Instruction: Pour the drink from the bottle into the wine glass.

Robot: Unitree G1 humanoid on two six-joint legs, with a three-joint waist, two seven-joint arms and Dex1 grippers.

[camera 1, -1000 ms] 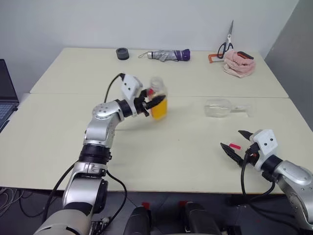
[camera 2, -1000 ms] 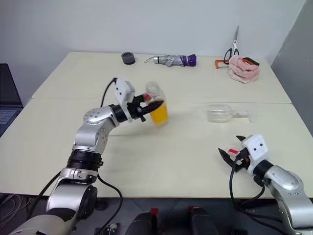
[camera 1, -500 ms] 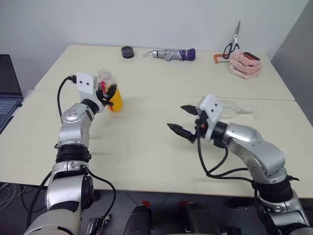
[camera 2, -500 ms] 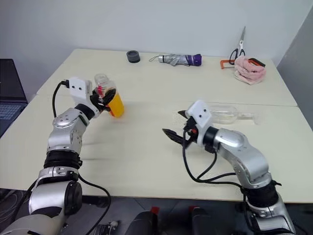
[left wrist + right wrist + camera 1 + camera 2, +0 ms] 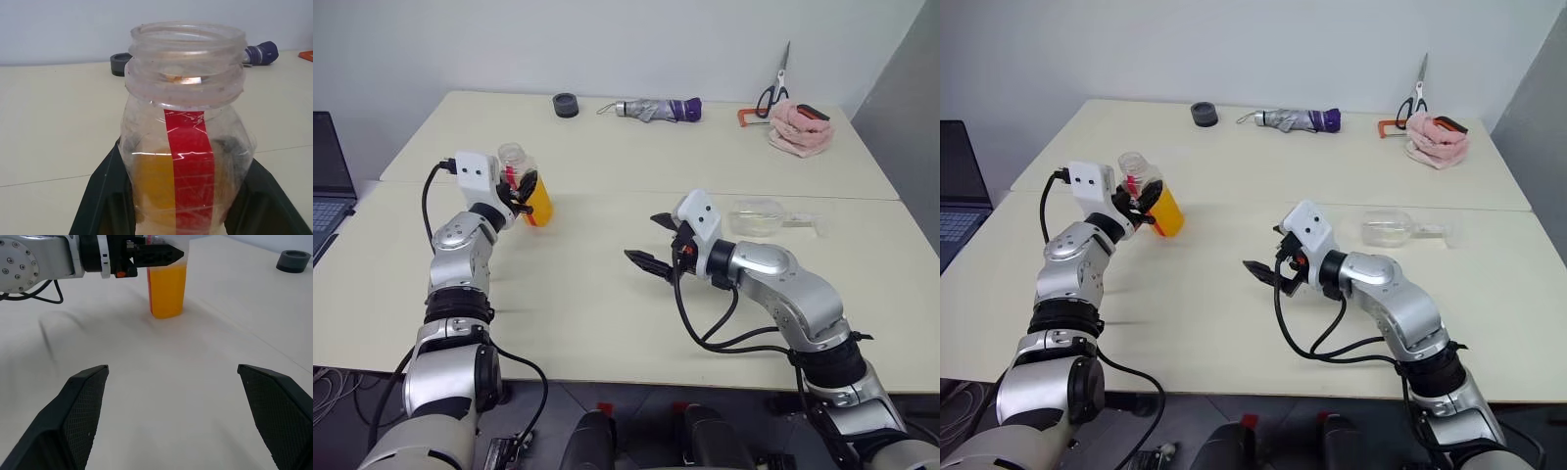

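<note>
Over the table [image 5: 607, 294], left end effector [image 5: 522, 192] clamps the bottle [image 5: 530, 188]; right end effector [image 5: 651, 240] gapes wide, empty.

One bottle [image 5: 527, 192] with one orange drink [image 5: 537, 201] inside it, and one wine glass [image 5: 760, 216] lying on its side, share two pale tables [image 5: 607, 294] pushed edge to edge. Two robot grippers are counted over the near table: the left gripper [image 5: 521, 193] and the right gripper [image 5: 652, 241]. Along the far table lie one dark round cap-like object [image 5: 566, 104], one folded umbrella [image 5: 651, 108] (grey with a purple end), one pair of scissors [image 5: 771, 86], one orange-handled tool [image 5: 745, 117] and one pink cloth [image 5: 798, 125]. One laptop [image 5: 327, 191] sits at the scene's left edge.
</note>
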